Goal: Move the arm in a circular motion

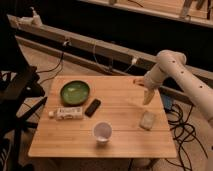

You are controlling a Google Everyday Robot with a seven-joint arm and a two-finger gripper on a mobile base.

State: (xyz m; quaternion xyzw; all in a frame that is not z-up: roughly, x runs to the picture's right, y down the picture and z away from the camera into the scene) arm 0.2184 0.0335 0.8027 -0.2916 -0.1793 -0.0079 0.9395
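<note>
Arm (175, 70) comes in from 3 o'clock, elbow high. Gripper (148, 96) hangs tip-down over the table (120, 95) near 2 o'clock; it is open. I read the height as clearance for circling above the pale block (147, 120) at 4 o'clock. The green bowl (75, 92) at 10 o'clock sits well apart.

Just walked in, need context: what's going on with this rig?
The cream-white arm reaches in from the right. Its gripper points down over the right side of the wooden table, behind a pale block, and seems to hold nothing. A green bowl, white tube, dark bar and cup sit untouched.
</note>
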